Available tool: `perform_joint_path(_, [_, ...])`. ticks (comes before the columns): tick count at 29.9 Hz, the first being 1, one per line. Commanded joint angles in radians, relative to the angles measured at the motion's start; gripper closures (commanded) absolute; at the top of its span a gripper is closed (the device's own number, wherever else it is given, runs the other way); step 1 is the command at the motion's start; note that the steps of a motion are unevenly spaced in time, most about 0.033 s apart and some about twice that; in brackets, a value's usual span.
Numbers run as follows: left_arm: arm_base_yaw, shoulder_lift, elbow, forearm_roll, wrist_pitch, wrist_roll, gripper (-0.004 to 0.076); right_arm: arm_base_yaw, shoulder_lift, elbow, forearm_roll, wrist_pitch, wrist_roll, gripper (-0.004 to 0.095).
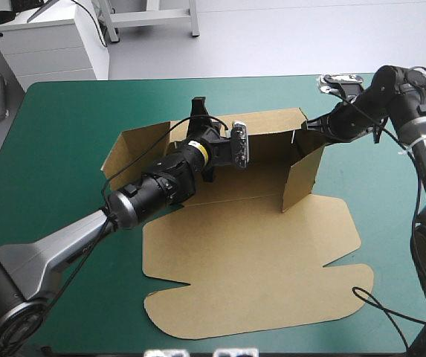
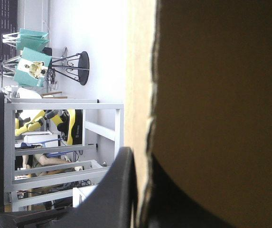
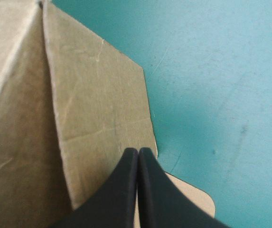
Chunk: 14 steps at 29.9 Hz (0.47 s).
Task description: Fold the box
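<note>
High view showed me the box (image 1: 251, 178) near the middle of the teal-green table (image 1: 56, 126). It was a brown sheet only partly formed. Its lid (image 1: 250, 260) lay flat on the side toward me. Beyond the lid the back wall (image 1: 272, 123), left wall (image 1: 127, 152) and right wall (image 1: 302, 182) stood raised around the box's floor.

My left gripper (image 1: 200, 111) reached across that floor to the back wall's top edge. From the left wrist camera its black fingers (image 2: 119, 190) were all but closed on the board, one on each face, with the wall's edge running up between them.

My right gripper (image 1: 304, 130) sat at the box's far right corner, where the right wall meets the back wall. From the right wrist camera its fingers (image 3: 126, 190) were pressed together into one point. I could see no board between them. Their tips lay over the edge of a brown flap (image 3: 102, 104), with bare table just beside it.
</note>
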Motion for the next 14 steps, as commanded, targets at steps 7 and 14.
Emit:
perform_joint_path(7, [-0.002,-0.018,-0.023,-0.04,0.005,-0.016,0.0731,-0.116,-0.171,0.163,0.24,-0.117,-0.251,0.0927])
perform_joint_path(14, [-0.002,-0.018,-0.022,-0.04,0.0,-0.001,0.0731,-0.211,-0.21,0.322,0.497,-0.18,-0.576,0.0927])
